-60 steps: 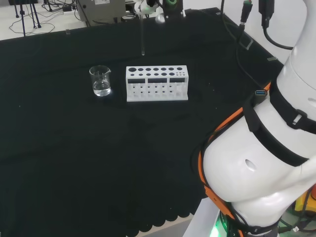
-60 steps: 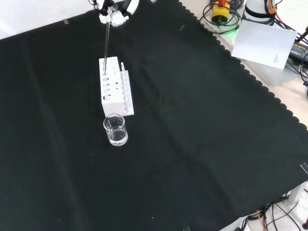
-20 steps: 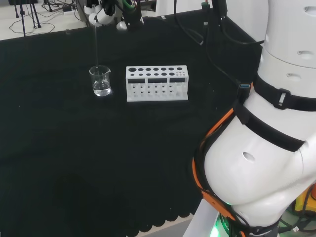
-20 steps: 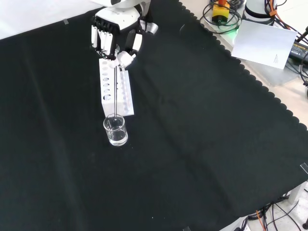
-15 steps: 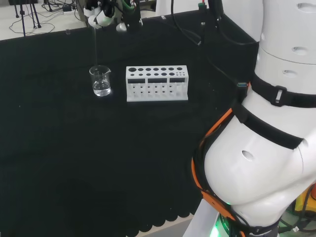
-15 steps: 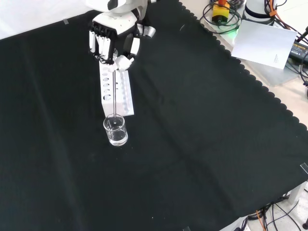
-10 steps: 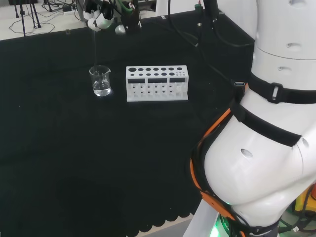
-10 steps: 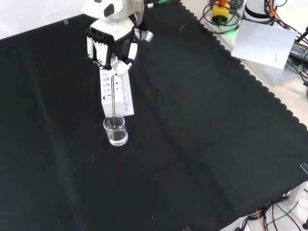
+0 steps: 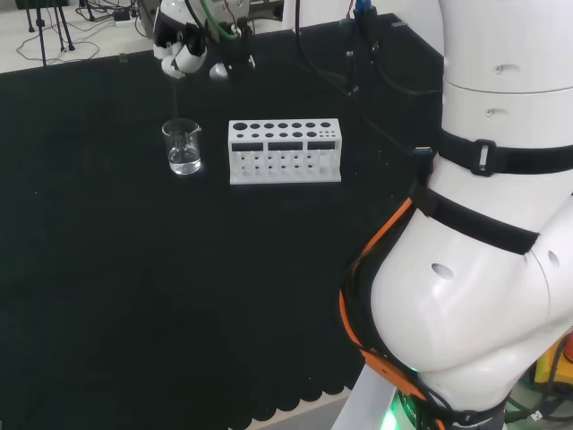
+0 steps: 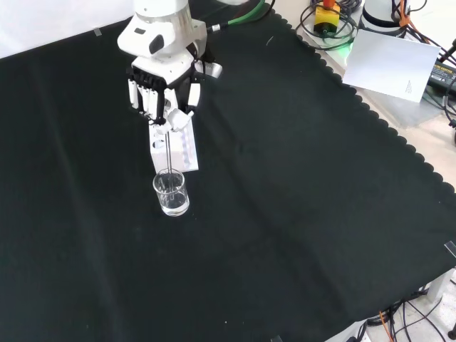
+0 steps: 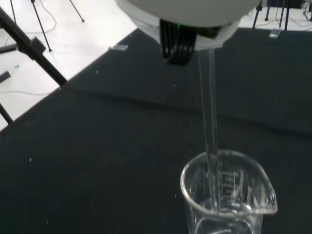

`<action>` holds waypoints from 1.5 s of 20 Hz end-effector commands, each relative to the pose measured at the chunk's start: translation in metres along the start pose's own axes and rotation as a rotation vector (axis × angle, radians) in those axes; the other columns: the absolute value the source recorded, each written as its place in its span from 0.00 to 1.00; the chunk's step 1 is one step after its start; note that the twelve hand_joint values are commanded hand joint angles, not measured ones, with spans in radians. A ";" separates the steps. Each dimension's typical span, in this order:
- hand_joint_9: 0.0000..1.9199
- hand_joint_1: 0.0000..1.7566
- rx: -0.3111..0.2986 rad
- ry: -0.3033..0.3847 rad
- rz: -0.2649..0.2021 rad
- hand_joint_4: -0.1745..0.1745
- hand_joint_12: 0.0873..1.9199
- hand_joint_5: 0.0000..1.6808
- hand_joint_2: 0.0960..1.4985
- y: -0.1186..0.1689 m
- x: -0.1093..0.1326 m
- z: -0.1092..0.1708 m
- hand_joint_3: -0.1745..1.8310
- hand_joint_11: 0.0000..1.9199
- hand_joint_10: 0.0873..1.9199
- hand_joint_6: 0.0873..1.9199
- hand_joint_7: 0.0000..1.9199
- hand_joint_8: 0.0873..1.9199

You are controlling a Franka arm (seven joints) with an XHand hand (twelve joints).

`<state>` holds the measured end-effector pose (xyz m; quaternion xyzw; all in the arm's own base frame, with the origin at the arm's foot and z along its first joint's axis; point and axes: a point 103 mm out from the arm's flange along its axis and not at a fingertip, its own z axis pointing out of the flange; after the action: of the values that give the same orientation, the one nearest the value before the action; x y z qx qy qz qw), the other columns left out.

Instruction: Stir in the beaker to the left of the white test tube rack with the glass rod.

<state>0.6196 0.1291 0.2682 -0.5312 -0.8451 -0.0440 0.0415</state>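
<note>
Hand (image 9: 183, 49) in the head view sits near the far edge of the counter (image 9: 134, 296), fingers curled round the top of the rod (image 9: 176, 94), which hangs straight down. Directly below stands the beaker (image 9: 183, 147), just left of the rack (image 9: 285, 150), with a little clear liquid in it. The rod's lower end meets the beaker's rim line; whether it is inside is hard to judge from here.

From the front view the hand (image 10: 162, 89) hangs over the far end of the rack (image 10: 177, 153), pinching the rod (image 10: 168, 148) between fingers and thumb. The rod runs down toward the beaker (image 10: 172, 192), which stands just nearer than the rack, and its tip appears well down inside the beaker.

At the wrist view the rod (image 11: 208, 112) drops from the hand, upright, into the beaker (image 11: 226, 195), passing the rim on one side rather than at centre. Its tip looks to be inside, probably short of the liquid, so stirring likely calls for going lower along the rod's own axis.
</note>
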 end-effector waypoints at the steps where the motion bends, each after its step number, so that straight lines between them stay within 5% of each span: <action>1: 0.92 0.75 0.023 -0.006 -0.005 0.00 0.35 0.72 0.42 0.001 0.000 0.012 0.40 0.66 0.29 0.21 0.69 0.42; 10: 0.92 0.75 0.032 -0.016 0.015 0.00 0.35 0.72 0.42 0.010 -0.004 0.018 0.40 0.66 0.29 0.21 0.69 0.42; 17: 0.92 0.75 0.026 -0.010 0.035 0.00 0.35 0.72 0.42 -0.010 -0.027 0.012 0.40 0.66 0.29 0.21 0.69 0.42; 30: 0.92 0.75 0.035 0.001 -0.001 0.00 0.35 0.72 0.42 -0.007 0.013 0.022 0.40 0.66 0.29 0.21 0.69 0.42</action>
<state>0.6127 0.1156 0.2489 -0.5419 -0.8388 -0.0241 0.0476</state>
